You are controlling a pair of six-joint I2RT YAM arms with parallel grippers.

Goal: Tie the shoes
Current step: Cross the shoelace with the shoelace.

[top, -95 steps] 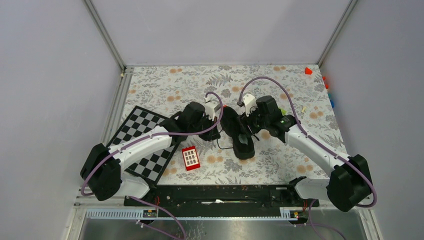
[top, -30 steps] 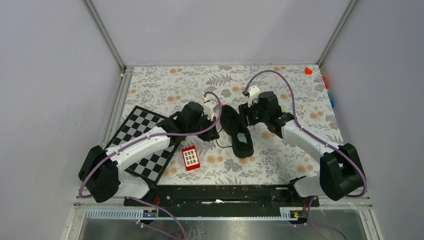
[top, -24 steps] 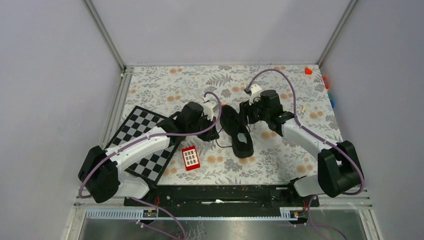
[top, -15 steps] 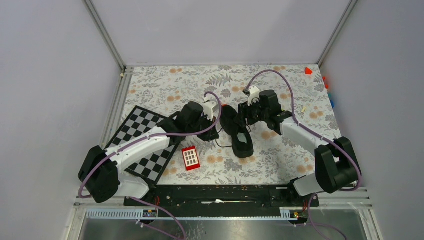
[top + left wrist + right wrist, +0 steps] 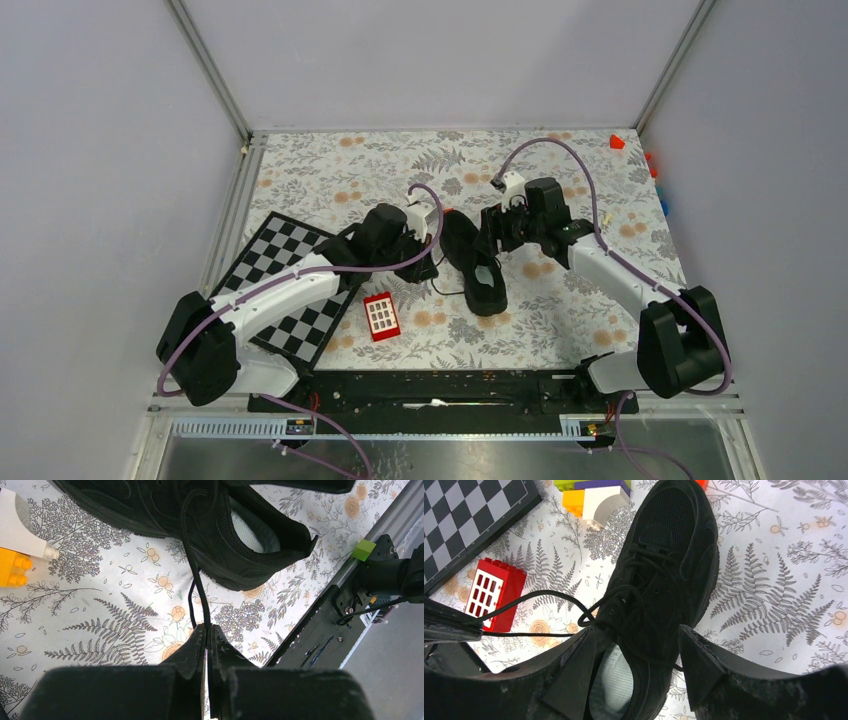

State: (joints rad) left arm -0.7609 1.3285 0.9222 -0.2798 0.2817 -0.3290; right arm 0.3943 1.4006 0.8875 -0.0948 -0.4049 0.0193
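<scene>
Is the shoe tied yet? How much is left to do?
Not yet. Done: the lace is threaded up the shoe, with some of it drawn out to the side. In hand: the left gripper is shut on that lace, and the right gripper hangs open over the shoe. Left: no knot or bow shows, so the crossing, looping and tightening all remain.

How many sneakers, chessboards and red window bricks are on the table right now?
Black sneaker: 1
Chessboard: 1
Red window brick: 1
Total: 3
</scene>
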